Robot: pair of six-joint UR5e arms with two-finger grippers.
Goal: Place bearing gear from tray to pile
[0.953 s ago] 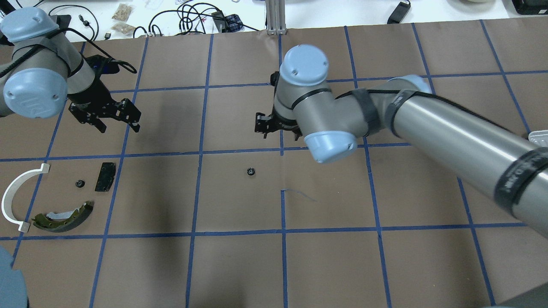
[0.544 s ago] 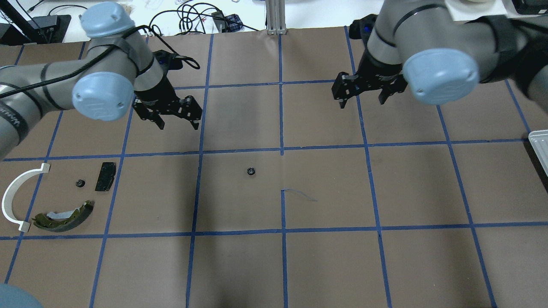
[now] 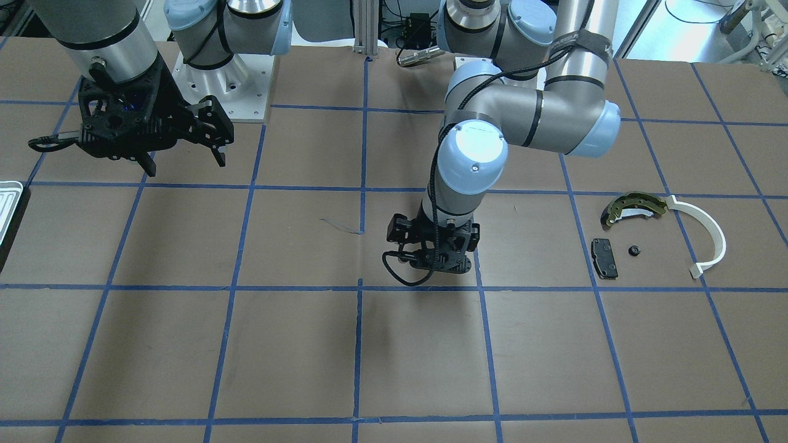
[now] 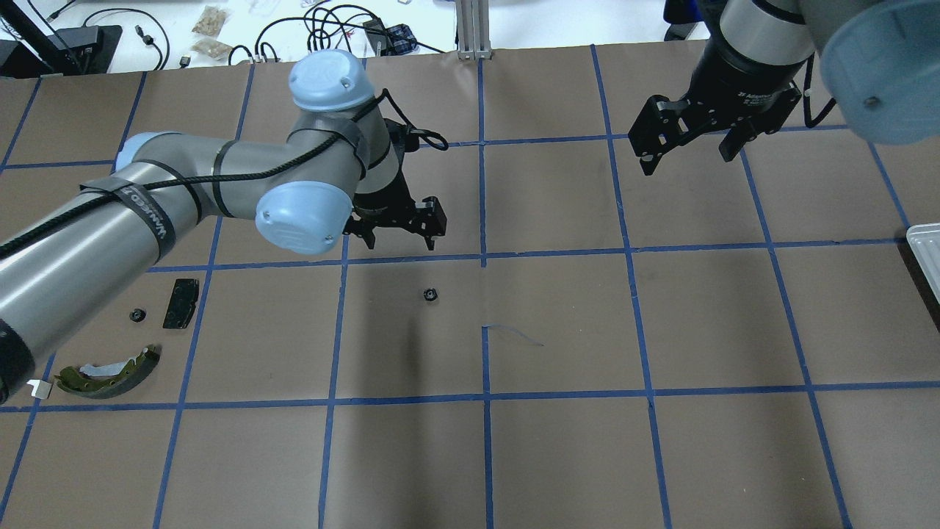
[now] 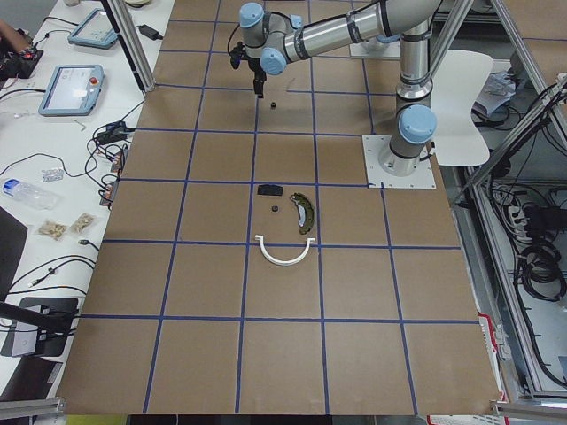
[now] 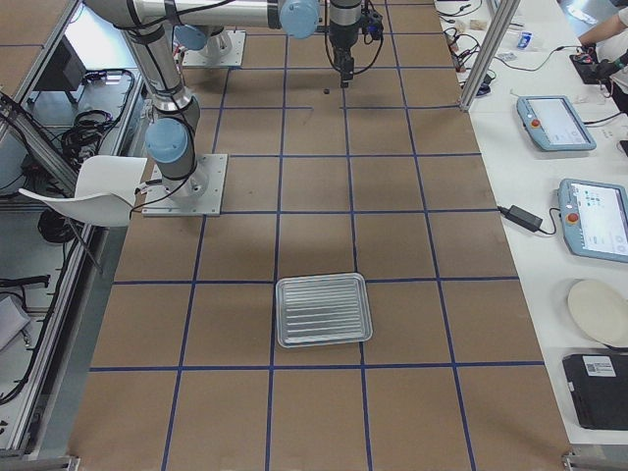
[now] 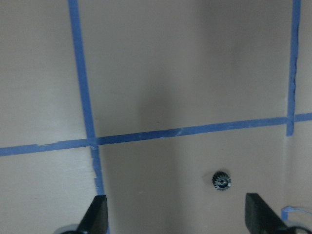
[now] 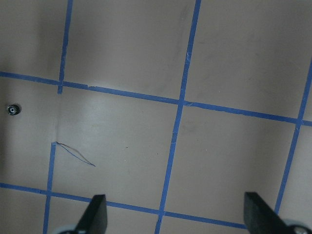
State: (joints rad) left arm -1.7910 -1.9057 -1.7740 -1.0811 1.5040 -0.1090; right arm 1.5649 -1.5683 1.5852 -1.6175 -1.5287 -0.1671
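A small black bearing gear [image 4: 430, 294] lies alone on the brown paper at mid-table; it also shows in the left wrist view [image 7: 222, 181]. My left gripper [image 4: 400, 239] hangs open just behind it, empty. My right gripper [image 4: 687, 158] is open and empty, high at the far right. The silvery ribbed tray [image 4: 927, 246] sits at the right edge and looks empty in the exterior right view [image 6: 324, 309]. The pile at the left holds an olive brake shoe [image 4: 110, 373], a black brake pad [image 4: 181, 303], a second small gear [image 4: 136, 316] and a white arc [image 3: 708, 237], mostly hidden under my left arm in the overhead view.
Blue tape lines grid the brown paper. A thin loose blue thread [image 4: 514, 334] lies right of the lone gear. Cables and small bags [image 4: 209, 33] lie on the white bench beyond the far edge. An aluminium post [image 4: 474, 29] stands at the far middle.
My left arm has swung right, from near the pile to just behind the lone gear. My right arm has drawn back from mid-table to the far right. Both grippers stay open.
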